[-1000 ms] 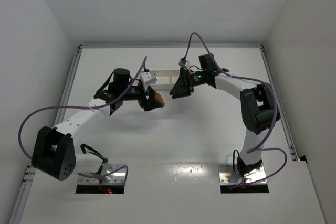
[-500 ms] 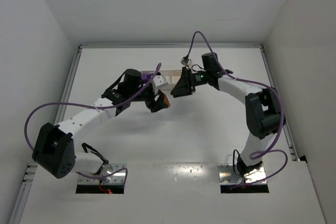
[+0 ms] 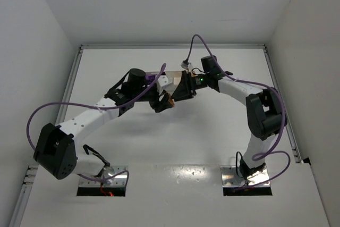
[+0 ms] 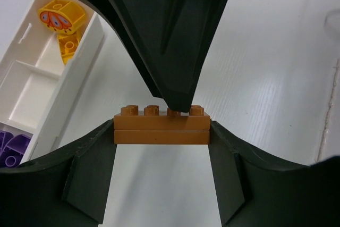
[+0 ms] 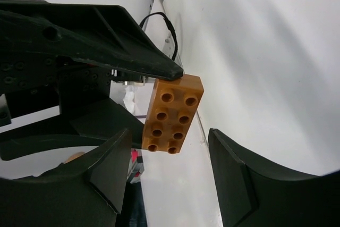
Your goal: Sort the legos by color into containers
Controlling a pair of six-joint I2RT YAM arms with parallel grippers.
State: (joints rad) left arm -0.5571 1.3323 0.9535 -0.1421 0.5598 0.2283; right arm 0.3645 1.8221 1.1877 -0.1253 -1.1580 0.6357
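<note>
My left gripper [image 4: 162, 132] is shut on a brown-orange lego [image 4: 162, 126], two flat bricks stacked, held by its ends above the table. In the top view this lego [image 3: 169, 100] sits at the left gripper [image 3: 165, 102], just in front of the right gripper [image 3: 176, 93]. In the right wrist view the lego [image 5: 172, 115] hangs studs toward the camera, between the spread fingers of my right gripper [image 5: 171, 155], which is open. Neither right finger [image 4: 175, 41] touches the studs. The white tray [image 4: 66, 75] holds yellow legos [image 4: 62, 17] in one end compartment and purple legos [image 4: 11, 148] in the other.
The tray [image 3: 169, 80] lies at the back middle of the table, mostly hidden under both wrists. Its middle compartment [image 4: 32, 91] shows only white floor. The white enclosure walls stand at left, right and back.
My left gripper has carried the brown-orange lego rightward. My right gripper has barely moved, and its fingers now stand around the lego.
</note>
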